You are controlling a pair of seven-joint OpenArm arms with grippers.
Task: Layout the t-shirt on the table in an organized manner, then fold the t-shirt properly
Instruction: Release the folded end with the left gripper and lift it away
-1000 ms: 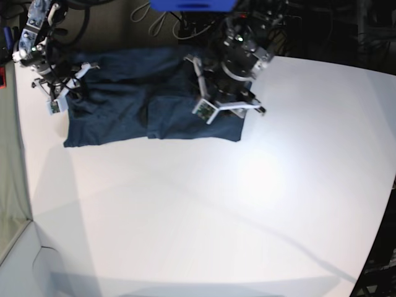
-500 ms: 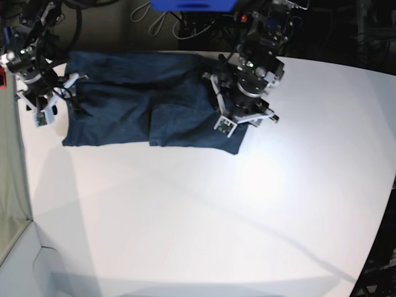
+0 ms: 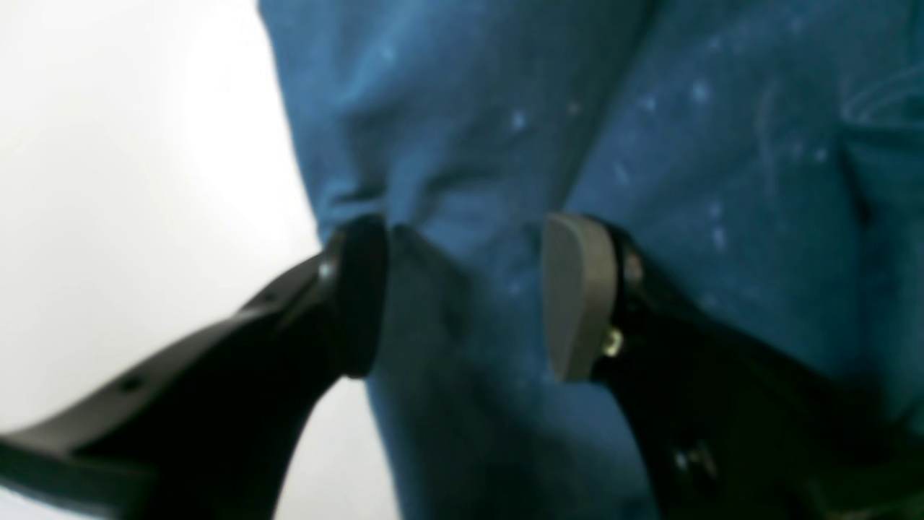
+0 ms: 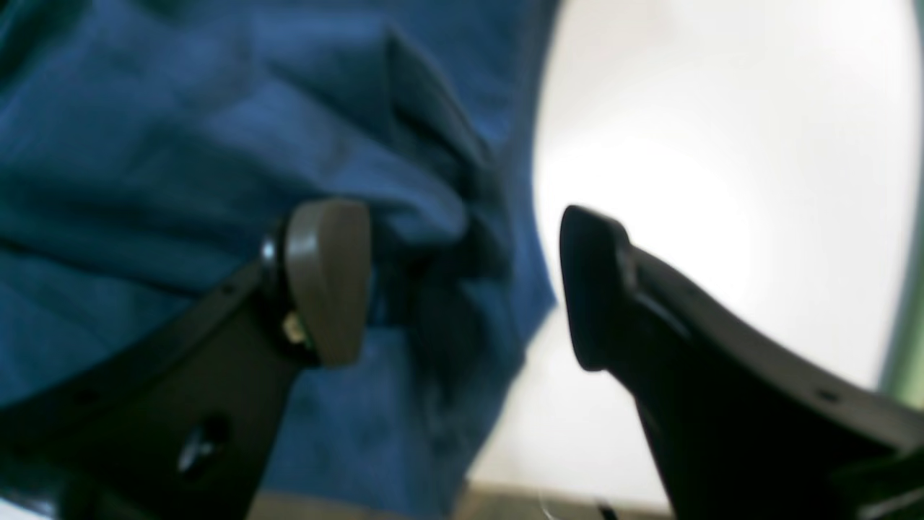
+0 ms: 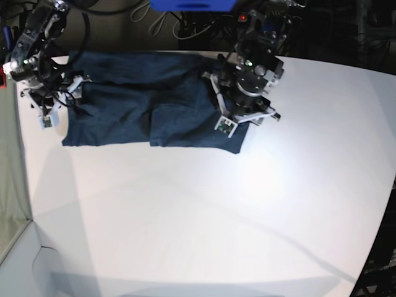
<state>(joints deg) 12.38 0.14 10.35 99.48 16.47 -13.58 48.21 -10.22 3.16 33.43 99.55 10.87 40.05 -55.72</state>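
We see the right tool (image 4: pixel 465 289) spread wide at the t-shirt (image 5: pixel 148 105) edge on the counter (image 5: pixel 216 210); the left tool (image 3: pixel 462 296), half open, straddles a fold.

Robotics lab bench — broad white table (image 5: pixel 204 210) with curved edge, two black robot arms mounted at its far side, loose cables (image 5: pixel 162 20) against a dark backdrop — no domestic furnishings.

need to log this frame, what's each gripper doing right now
Left gripper: jaws apart, straddling a ridge of the t-shirt; a grip cannot be told.
Right gripper: open, holding nothing, at the shirt's edge.
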